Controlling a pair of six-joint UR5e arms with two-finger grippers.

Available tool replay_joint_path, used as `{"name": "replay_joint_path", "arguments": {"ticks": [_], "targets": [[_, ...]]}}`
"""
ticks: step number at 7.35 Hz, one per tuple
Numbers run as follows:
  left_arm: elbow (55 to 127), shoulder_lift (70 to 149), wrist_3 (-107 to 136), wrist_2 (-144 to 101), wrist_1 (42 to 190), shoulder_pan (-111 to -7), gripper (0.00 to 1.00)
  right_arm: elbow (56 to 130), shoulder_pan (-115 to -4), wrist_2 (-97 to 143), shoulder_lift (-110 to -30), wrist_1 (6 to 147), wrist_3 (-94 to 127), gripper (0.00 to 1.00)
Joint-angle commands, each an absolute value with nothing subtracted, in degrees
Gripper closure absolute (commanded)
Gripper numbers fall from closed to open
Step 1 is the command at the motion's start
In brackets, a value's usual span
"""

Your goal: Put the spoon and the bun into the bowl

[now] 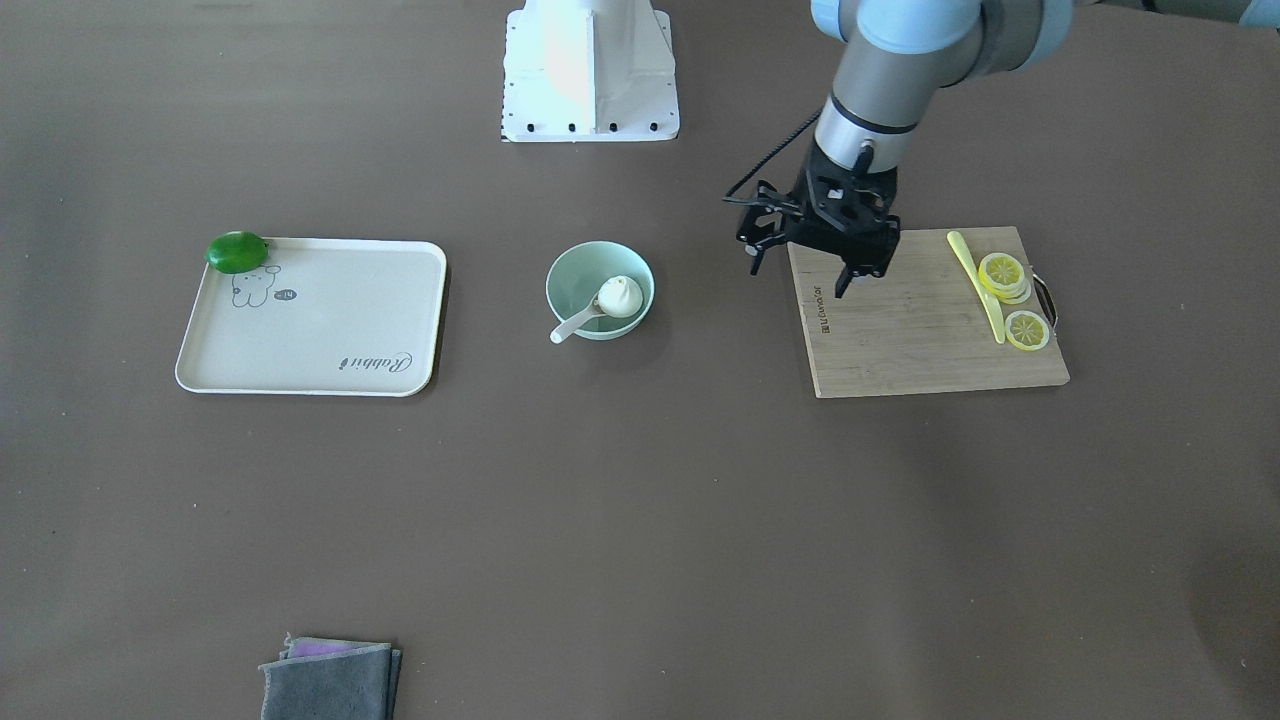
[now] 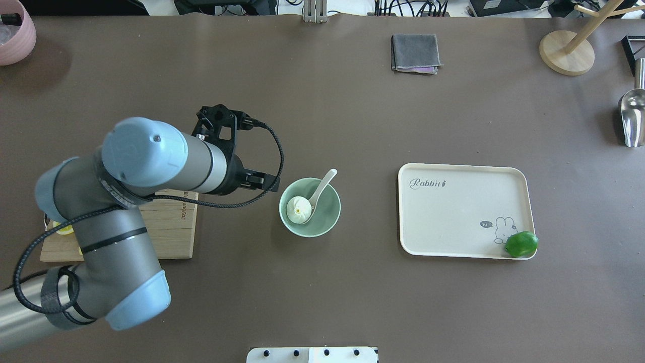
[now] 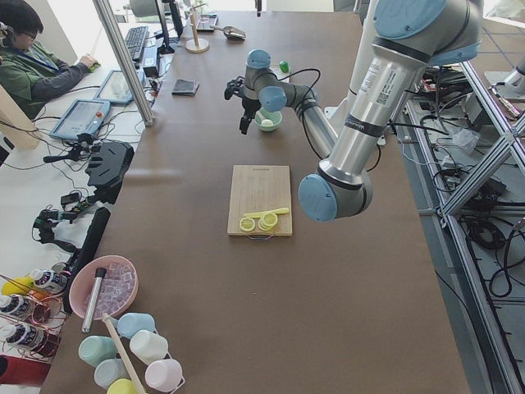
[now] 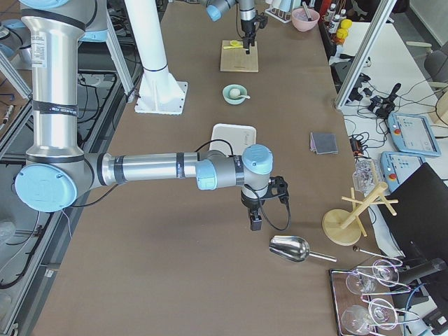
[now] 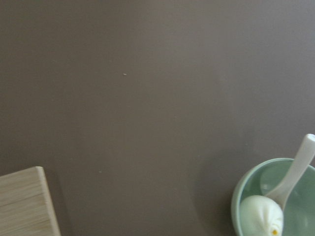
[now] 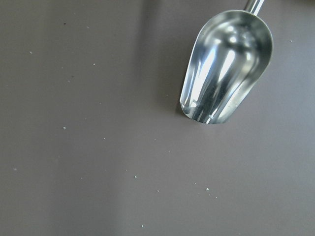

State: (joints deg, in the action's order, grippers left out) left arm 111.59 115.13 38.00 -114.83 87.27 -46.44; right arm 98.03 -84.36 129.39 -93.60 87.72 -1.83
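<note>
the spoon (image 1: 577, 321) and bun (image 1: 621, 296) are set in the bowl (image 1: 572, 278) on the table (image 1: 640, 520). the left gripper (image 1: 798, 279) is held at the bowl's 3 o'clock in the front-facing view, fingers spread and empty; the right gripper (image 4: 255, 222) is open and empty.

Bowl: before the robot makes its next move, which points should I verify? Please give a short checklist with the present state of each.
1. Bun lies inside the bowl: ok.
2. Spoon has its scoop in the bowl, handle resting over the rim: ok.
3. Bowl stands upright: ok.
4. Left gripper is open, empty and apart from the bowl: ok.
5. Right gripper open or shut: open.
</note>
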Motion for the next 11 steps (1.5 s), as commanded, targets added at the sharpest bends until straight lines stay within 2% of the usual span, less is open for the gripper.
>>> {"name": "replay_joint_path", "arguments": {"ticks": [1, 4, 6, 8, 11], "targets": [[111.54, 107.88, 9.2, -121.53, 78.61, -62.85, 0.02, 98.26, -88.59, 129.03, -94.3, 92.46, -5.27, 0.0], [106.72, 98.2, -11.91, -125.94, 78.21, -80.99, 0.02, 98.09, -88.33, 129.11, -94.48, 92.29, -5.19, 0.0], [103.3, 91.52, -12.22, -125.42, 78.22, -82.26, 0.02, 98.0, -88.33, 129.2, -94.48, 92.11, -5.19, 0.0], [99.07, 90.97, -11.52, -126.03, 79.81, -86.57, 0.02, 97.91, -88.24, 129.2, -94.48, 91.93, -5.19, 0.0], [101.16, 89.47, -9.49, -125.94, 79.54, -87.54, 0.02, 97.91, -88.24, 129.29, -94.48, 91.85, -5.1, 0.0]]}}
